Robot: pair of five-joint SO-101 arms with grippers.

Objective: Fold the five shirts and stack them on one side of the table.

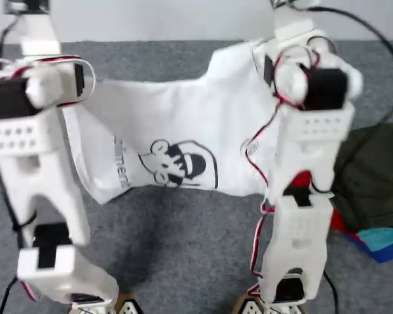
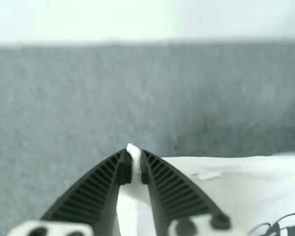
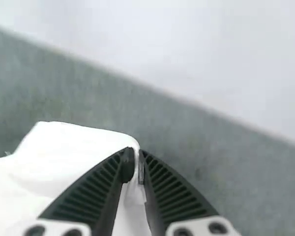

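A white shirt point(image 1: 177, 140) with a black cartoon print hangs stretched between the two arms above the grey table. My left gripper point(image 2: 132, 160) is shut on one edge of the white shirt point(image 2: 236, 191), with a fold of cloth pinched between its black fingers point(image 2: 103, 187). My right gripper point(image 3: 136, 160) is shut on another edge of the white shirt point(image 3: 59, 157). In the high view the left arm point(image 1: 33, 124) stands at the shirt's left side and the right arm point(image 1: 311, 131) at its right side.
A dark green garment point(image 1: 373, 176) lies on the grey table point(image 1: 183, 255) at the right, with red and blue cloth point(image 1: 380, 242) beneath its near edge. A pale wall borders the table's far edge.
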